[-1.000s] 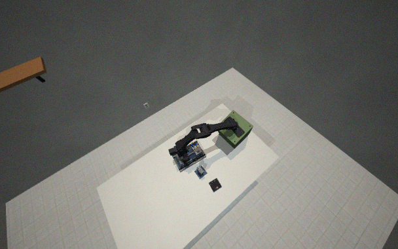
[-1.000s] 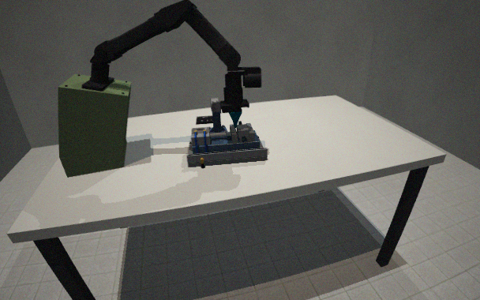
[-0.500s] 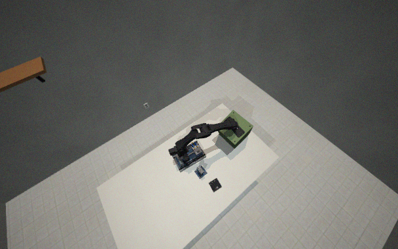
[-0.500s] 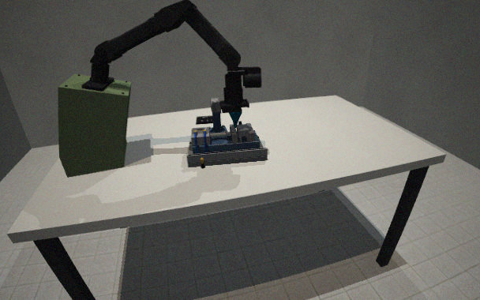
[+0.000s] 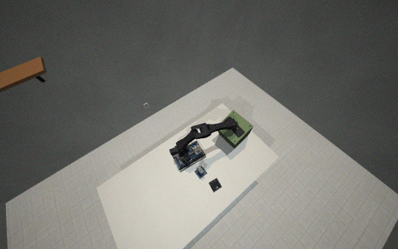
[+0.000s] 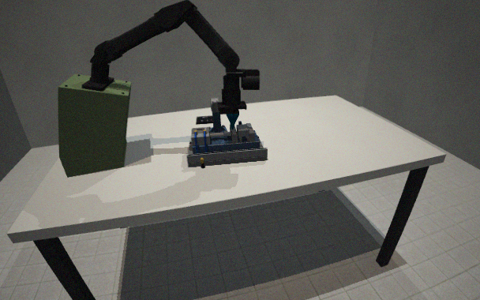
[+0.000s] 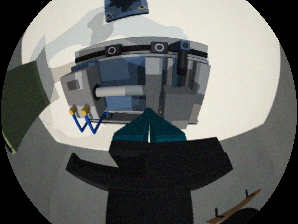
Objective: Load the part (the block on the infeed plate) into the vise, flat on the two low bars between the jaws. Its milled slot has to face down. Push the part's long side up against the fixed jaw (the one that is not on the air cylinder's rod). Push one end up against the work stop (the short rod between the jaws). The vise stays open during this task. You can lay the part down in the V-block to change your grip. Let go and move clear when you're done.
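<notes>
Wrist view: part (image 7: 120, 91) beyond closed fingers.

Arm arching over, wrist pointing straight down, gripper (image 7: 150, 127) closed on nothing.

The black arm (image 6: 159, 24) is rising from its base, bending at a high elbow and sloping down to a vertical wrist (image 6: 232, 88). Directly above the fingers, a dark gripper body is filling the lower middle of the wrist view. The teal fingers are pressing together at their tips, gripping nothing.
</notes>
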Controlling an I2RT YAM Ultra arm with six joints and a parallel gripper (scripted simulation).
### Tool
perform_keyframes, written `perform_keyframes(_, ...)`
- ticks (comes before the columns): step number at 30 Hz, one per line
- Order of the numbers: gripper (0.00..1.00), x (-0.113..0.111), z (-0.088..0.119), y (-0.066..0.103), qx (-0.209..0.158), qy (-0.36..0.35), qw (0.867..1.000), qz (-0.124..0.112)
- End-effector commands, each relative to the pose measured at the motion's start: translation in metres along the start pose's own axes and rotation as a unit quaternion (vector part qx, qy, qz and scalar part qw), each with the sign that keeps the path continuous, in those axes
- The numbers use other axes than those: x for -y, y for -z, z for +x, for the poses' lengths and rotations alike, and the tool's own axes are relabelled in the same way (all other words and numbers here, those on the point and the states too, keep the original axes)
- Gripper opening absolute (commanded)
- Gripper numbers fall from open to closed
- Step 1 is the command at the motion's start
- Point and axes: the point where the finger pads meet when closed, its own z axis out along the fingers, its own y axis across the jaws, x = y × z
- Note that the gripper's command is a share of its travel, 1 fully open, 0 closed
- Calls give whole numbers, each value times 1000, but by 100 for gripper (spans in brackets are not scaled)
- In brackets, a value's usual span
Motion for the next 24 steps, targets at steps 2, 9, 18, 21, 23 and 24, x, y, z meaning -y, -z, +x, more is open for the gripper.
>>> perform_keyframes(2, 0, 21, 2, 23, 0, 0, 999, 37)
perform_keyframes(9, 0, 18, 1, 23, 1, 0, 999, 32)
perform_keyframes(18, 0, 18, 1, 23, 1, 0, 999, 32)
perform_keyframes(21, 0, 18, 1, 23, 1, 0, 999, 32)
perform_keyframes(23, 0, 18, 1, 23, 1, 0, 999, 32)
perform_keyframes(24, 0, 18, 1, 23, 1, 0, 999, 32)
